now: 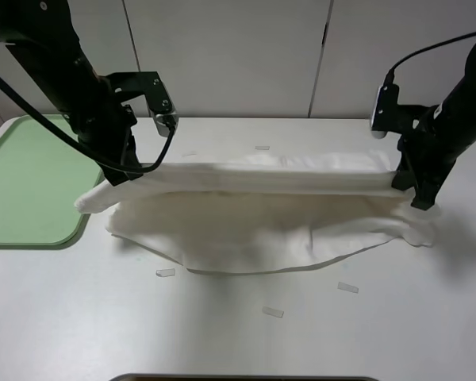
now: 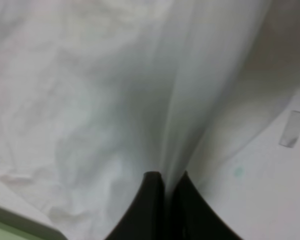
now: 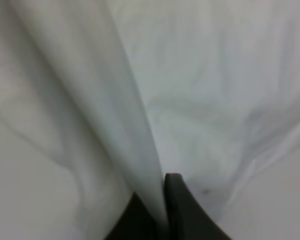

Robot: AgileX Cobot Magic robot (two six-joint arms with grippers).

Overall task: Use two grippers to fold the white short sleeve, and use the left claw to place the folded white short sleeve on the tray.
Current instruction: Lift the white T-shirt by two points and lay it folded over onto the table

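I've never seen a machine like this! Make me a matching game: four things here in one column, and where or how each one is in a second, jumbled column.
Things:
1. tray
2. white short sleeve
3. left gripper
4. paper strip

Place or state:
A. shut, pinching white fabric
B. lying loose near the front of the table
C. pale green, at the table's left edge
D. one edge lifted and stretched, the rest draped on the table

Pairs: 1-C, 2-D, 3-A, 4-B

Bright even overhead light, soft shadows; both wrist views blurred and dim
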